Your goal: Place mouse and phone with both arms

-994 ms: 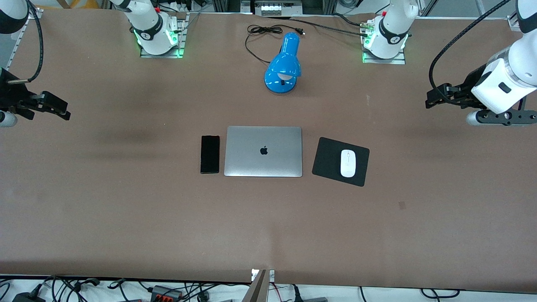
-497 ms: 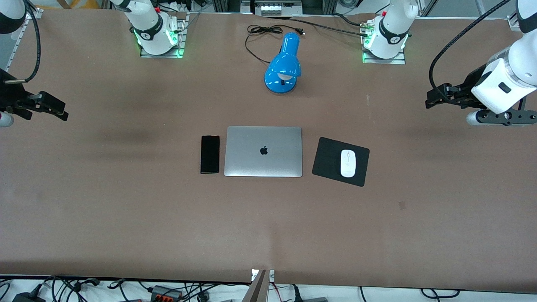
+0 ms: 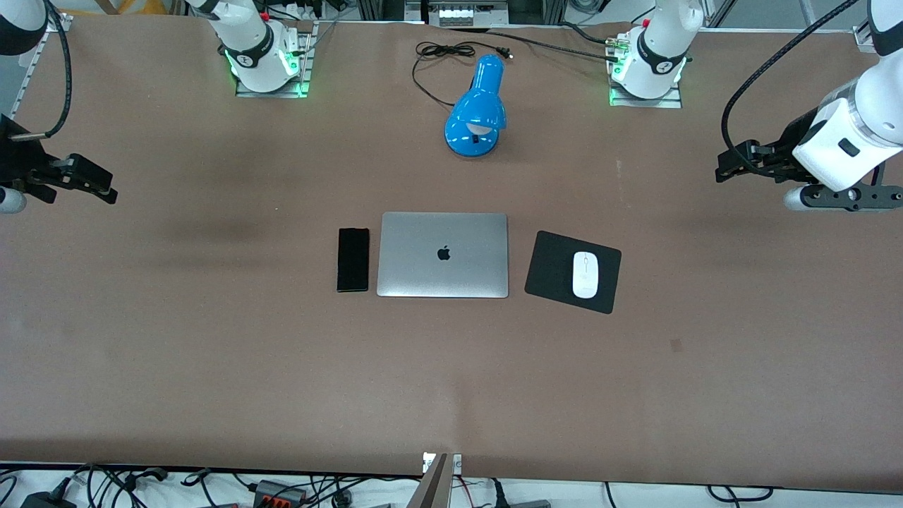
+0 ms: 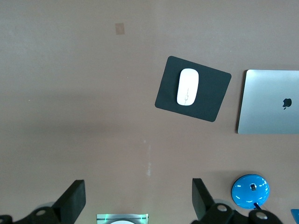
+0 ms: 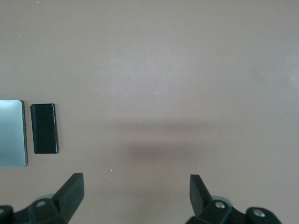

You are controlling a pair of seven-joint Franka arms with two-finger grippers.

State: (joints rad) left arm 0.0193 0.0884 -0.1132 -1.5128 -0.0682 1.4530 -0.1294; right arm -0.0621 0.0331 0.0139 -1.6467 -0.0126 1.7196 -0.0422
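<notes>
The white mouse (image 3: 585, 274) lies on a black mouse pad (image 3: 554, 268), beside the closed silver laptop (image 3: 443, 255) toward the left arm's end of the table. The black phone (image 3: 353, 259) lies flat beside the laptop toward the right arm's end. My left gripper (image 3: 723, 169) hangs open and empty over bare table at the left arm's end, apart from the mouse (image 4: 188, 87); its own view shows the gripper (image 4: 138, 200). My right gripper (image 3: 106, 189) hangs open and empty over bare table at the right arm's end, apart from the phone (image 5: 44, 128); its own view shows the gripper (image 5: 135, 189).
A blue desk lamp (image 3: 477, 109) with a black cord (image 3: 437, 51) lies between the two arm bases, farther from the front camera than the laptop. The brown table top (image 3: 451, 381) stretches wide around the objects.
My right gripper has stayed in place at its end of the table. The mouse, phone and left gripper have not moved.
</notes>
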